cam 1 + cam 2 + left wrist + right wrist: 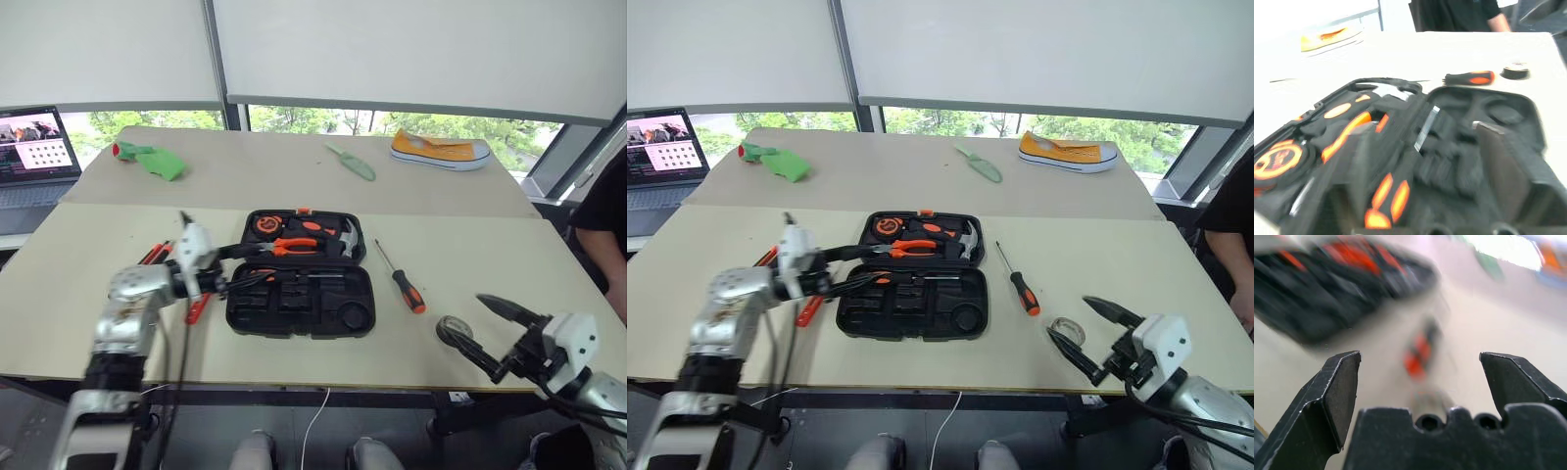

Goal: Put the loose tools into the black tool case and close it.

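Two robot hands are seen over a pale worktop (pixel 470 323). At the centre lies the black tool case (pixel 300 294), opened flat, its far half holding orange-handled pliers, a hammer and a tape measure. The left hand (pixel 257 264) is placed at the case's 9 o'clock edge, its two black fingers spread apart over the near half with nothing gripped between them. In the left wrist view an orange-and-black handle (pixel 1387 196) is seen lying inside the case, just ahead of that hand. Red-orange tools (pixel 157 253) lie on the worktop at 9 o'clock of the case, partly hidden by the left arm. One orange-black-handled screwdriver (pixel 402 280) lies just beside the case at 3 o'clock. The small tape roll (pixel 454 330) rests at 4 o'clock of the case, near the worktop's front edge. The right hand (pixel 484 331) is held wide open and empty, its lower finger above the roll without touching it.
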Action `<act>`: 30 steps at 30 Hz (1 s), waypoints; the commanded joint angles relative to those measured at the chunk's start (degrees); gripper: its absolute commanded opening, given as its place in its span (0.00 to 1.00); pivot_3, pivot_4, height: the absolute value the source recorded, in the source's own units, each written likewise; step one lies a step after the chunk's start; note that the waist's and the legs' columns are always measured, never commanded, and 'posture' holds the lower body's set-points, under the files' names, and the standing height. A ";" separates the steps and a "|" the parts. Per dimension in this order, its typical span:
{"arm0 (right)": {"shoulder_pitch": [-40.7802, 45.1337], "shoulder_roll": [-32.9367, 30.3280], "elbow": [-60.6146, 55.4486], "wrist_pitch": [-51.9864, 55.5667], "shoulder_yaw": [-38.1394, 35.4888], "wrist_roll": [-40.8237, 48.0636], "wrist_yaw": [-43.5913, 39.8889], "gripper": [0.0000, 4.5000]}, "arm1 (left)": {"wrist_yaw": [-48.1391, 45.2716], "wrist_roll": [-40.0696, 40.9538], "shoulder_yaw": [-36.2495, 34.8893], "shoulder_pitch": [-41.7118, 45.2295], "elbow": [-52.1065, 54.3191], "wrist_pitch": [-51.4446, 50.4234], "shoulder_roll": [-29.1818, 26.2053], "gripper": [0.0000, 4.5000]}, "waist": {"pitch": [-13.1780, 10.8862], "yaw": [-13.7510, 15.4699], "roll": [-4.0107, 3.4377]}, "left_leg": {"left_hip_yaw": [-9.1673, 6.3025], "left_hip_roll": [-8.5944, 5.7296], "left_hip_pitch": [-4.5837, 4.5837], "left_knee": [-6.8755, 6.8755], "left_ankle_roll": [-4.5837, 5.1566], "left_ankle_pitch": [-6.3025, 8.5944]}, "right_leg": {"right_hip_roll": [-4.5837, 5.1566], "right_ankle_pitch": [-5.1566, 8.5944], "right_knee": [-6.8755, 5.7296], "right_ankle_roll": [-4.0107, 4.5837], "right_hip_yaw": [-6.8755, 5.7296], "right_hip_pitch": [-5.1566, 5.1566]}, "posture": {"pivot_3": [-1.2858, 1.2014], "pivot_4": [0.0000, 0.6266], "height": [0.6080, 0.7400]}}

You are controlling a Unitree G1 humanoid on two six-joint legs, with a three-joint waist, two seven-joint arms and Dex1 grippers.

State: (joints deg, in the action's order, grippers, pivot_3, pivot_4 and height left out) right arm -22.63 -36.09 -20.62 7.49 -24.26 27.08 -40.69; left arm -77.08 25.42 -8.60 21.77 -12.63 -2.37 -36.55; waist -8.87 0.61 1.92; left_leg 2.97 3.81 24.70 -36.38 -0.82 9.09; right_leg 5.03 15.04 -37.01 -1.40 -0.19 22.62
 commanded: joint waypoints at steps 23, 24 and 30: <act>48.41 -3.07 11.83 52.24 29.48 -6.81 19.40 0.94 | -4.12 8.79 -8.97 -17.65 10.54 1.38 -4.12 1.00 | -0.07 -0.05 -0.03 | 0.14 0.01 0.58 0.11 0.07 0.01 | 0.05 -0.05 0.05 -0.01 0.01 0.69 | 0.52 0.24 1.00; 49.48 -2.13 12.90 52.62 30.27 -7.43 19.58 0.89 | -4.11 8.73 -8.79 -17.28 10.66 1.57 -4.08 1.00 | -0.07 -0.09 -0.03 | 0.14 0.02 0.60 0.12 0.07 0.01 | 0.03 -0.06 0.05 0.00 0.01 0.72 | 0.52 0.24 1.00; 50.24 0.43 12.66 56.68 27.11 -6.90 20.20 0.49 | -3.90 8.41 -8.44 -16.11 10.86 2.13 -4.13 1.00 | -0.07 -0.24 -0.02 | 0.14 0.08 0.58 0.10 0.08 0.01 | -0.04 -0.07 0.00 0.00 0.02 0.70 | 0.52 0.24 1.00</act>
State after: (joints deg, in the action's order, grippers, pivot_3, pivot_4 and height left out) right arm 28.01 -35.26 -7.29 62.67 5.52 20.60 -21.21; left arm -81.00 33.10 -16.69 5.04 -3.38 -1.19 -40.24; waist -8.94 0.38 1.89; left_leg 3.11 3.90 25.27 -36.29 -0.75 9.10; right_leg 4.98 14.97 -37.01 -1.39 -0.17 23.30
